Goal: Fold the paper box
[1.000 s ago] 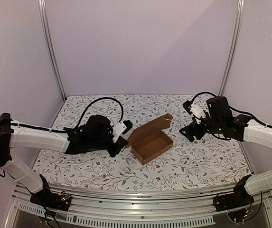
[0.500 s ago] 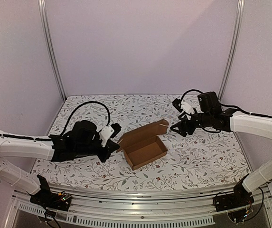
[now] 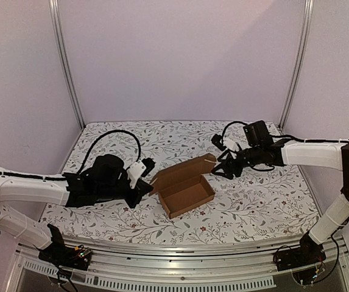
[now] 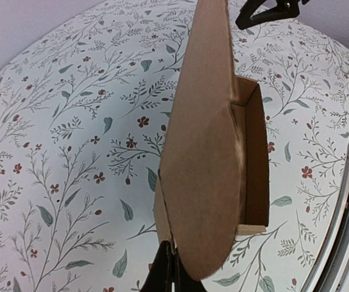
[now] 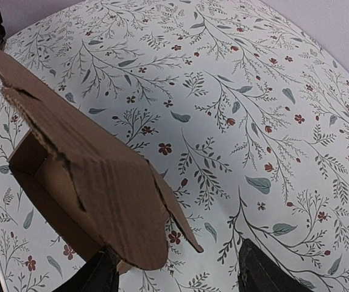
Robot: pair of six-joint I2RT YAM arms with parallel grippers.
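Note:
The paper box [image 3: 187, 193] is a brown cardboard tray with its lid raised, lying in the middle of the floral table. My left gripper [image 3: 149, 183] is shut on a thin flap at the box's left end. In the left wrist view the black fingertips [image 4: 173, 263] pinch the lower edge of the box [image 4: 204, 152]. My right gripper [image 3: 222, 168] is at the lid's right end and stands open. In the right wrist view the lid's rounded flap [image 5: 101, 182] hangs between its fingers [image 5: 262, 274], close to the left one and apart from the right one.
The floral table cover [image 3: 253, 201] reaches back to the lilac rear wall. Metal posts [image 3: 64, 61] stand at the back corners. A metal rail [image 3: 174, 267] with the arm bases runs along the near edge.
The left gripper first drew the box left and nearer, then stayed still. The right arm reached left to the lid's right end, and its jaws have narrowed.

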